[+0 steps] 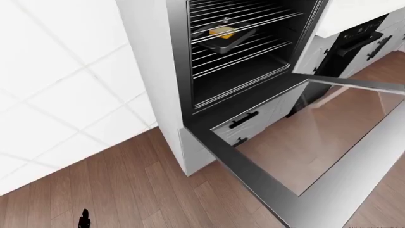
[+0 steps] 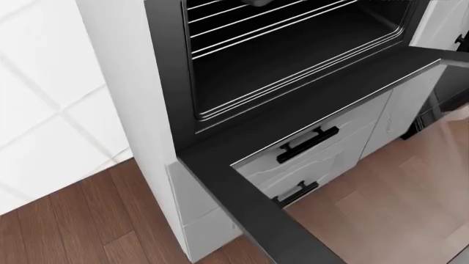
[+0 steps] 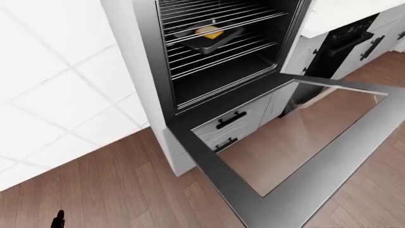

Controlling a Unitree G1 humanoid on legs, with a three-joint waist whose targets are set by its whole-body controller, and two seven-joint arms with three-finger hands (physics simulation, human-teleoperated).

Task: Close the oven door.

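Nearest the camera: oven door (image 3: 297,190), swung fully down and lying flat, filling the lower right of both eye views. Frame is dark brushed metal, broad and straight-edged; centre pane is clear glass, with the wood floor (image 3: 127,185) showing through it.

Oven cavity (image 1: 243,57) sits open in a tall white cabinet (image 1: 148,71), upper centre of the eye views. Inside: several thin wire racks, shiny metal, spanning the full width. On an upper rack, a shallow dark baking tray (image 1: 226,39), rectangular, holding a yellow-orange lump of food (image 1: 222,32); what food it is cannot be told. Cavity walls and bottom are dark and smooth.

Below the cavity: two white drawers (image 2: 308,159), slightly grained faces, each with a black bar handle (image 2: 308,144). Seen partly through the door glass.

Wall at left: large white tiles (image 1: 57,95) with pale grout lines. Floor: brown wood planks.

Upper right of the eye views: more white cabinets and a second black appliance (image 3: 345,40) under a pale counter.

Small black shape (image 1: 83,219) at the bottom left edge, unidentifiable. Neither hand is visible; whether released or clenched cannot be told.
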